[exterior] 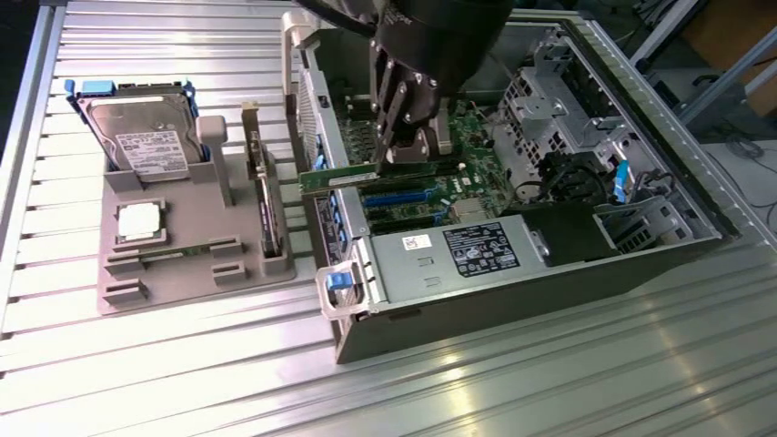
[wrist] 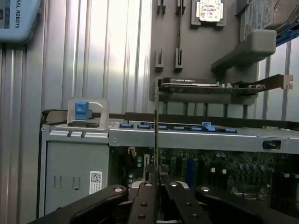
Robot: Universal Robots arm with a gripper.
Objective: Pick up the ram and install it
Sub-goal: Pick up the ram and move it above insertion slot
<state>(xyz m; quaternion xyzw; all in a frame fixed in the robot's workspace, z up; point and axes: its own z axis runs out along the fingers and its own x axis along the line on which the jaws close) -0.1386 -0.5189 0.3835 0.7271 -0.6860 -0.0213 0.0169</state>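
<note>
Fingers (exterior: 410, 144) drawn close together, pinching ram (exterior: 364, 175) by upper edge – green stick held level, standing on edge, sticking out past fingers both ways. Directly below fingers: motherboard (exterior: 486, 173) inside open computer case (exterior: 486, 319); ram high above blue slots (exterior: 401, 196), not in contact with them. Well apart from fingers, outside case on counter (exterior: 547, 391) – grey tray (exterior: 170, 273) with hard drive (exterior: 146, 137), CPU chip (exterior: 140, 221), expansion card (exterior: 267, 200) in own holders
</note>
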